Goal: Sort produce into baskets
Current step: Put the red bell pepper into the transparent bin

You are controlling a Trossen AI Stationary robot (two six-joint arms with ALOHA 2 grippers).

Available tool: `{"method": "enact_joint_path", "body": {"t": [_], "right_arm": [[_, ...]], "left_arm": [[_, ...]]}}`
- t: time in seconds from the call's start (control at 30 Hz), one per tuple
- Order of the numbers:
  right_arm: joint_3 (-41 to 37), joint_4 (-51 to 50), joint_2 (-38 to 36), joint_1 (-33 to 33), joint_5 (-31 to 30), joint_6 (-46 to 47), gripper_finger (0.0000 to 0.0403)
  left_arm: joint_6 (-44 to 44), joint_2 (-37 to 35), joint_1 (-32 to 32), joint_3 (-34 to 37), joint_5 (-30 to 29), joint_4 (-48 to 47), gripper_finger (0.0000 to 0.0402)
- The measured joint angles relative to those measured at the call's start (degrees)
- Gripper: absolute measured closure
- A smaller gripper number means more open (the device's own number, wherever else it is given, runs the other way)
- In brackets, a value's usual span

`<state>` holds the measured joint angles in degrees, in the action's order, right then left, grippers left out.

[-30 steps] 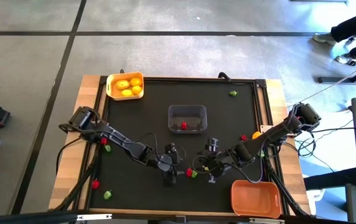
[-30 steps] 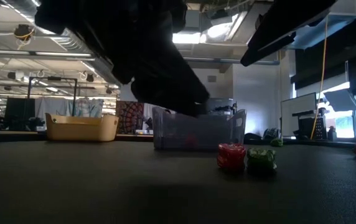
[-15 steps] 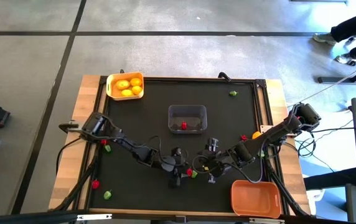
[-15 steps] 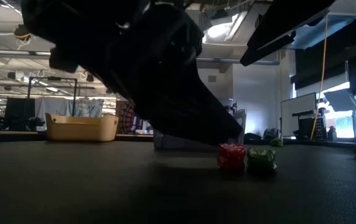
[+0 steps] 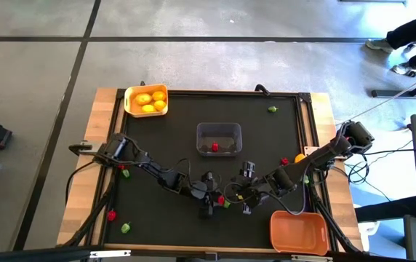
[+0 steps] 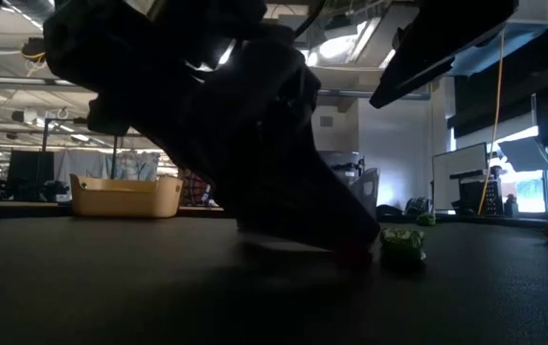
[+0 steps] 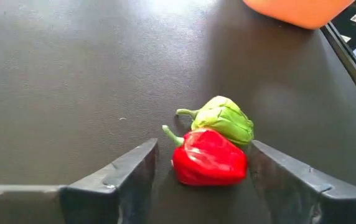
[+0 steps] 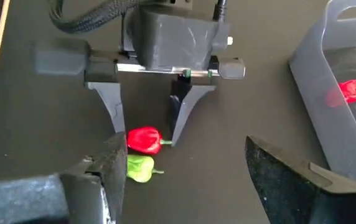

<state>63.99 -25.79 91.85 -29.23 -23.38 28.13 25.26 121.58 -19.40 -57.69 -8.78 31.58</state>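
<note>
Left gripper [image 7: 200, 177] down on the mat, fingers spread either side of a red pepper [image 7: 208, 158], not yet pinching it. A green pepper [image 7: 223, 118] touches the red one on its far side. Right gripper [image 5: 246, 198] hovers just beside, fingers spread, empty. Clear basket [image 5: 219, 139] behind holds one red piece [image 5: 214, 147]. Yellow basket [image 5: 146, 100] with lemons at far left corner, orange basket [image 5: 298, 231] near right. In the low view the left arm hides most of the red pepper.
</note>
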Motion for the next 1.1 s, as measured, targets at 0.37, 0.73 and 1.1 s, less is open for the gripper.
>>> {"method": "enact_joint_path", "body": {"t": [0.37, 0.73, 1.1], "right_arm": [[0.0, 0.2, 0.0, 0.0, -0.1, -0.1, 0.0139], [0.0, -0.9, -0.2, 0.0, 0.0, 1.6, 0.0139], [0.0, -12.8, -7.6, 0.0, -3.7, 1.6, 0.0139]], "left_arm": [[-0.3, 0.1, 0.0, 0.0, -0.1, 0.3, 0.0288], [-4.3, -7.1, 0.5, 0.1, -0.3, -8.7, 0.0295], [-12.0, -22.1, 7.7, 0.1, -2.4, -21.0, 0.0292]]}}
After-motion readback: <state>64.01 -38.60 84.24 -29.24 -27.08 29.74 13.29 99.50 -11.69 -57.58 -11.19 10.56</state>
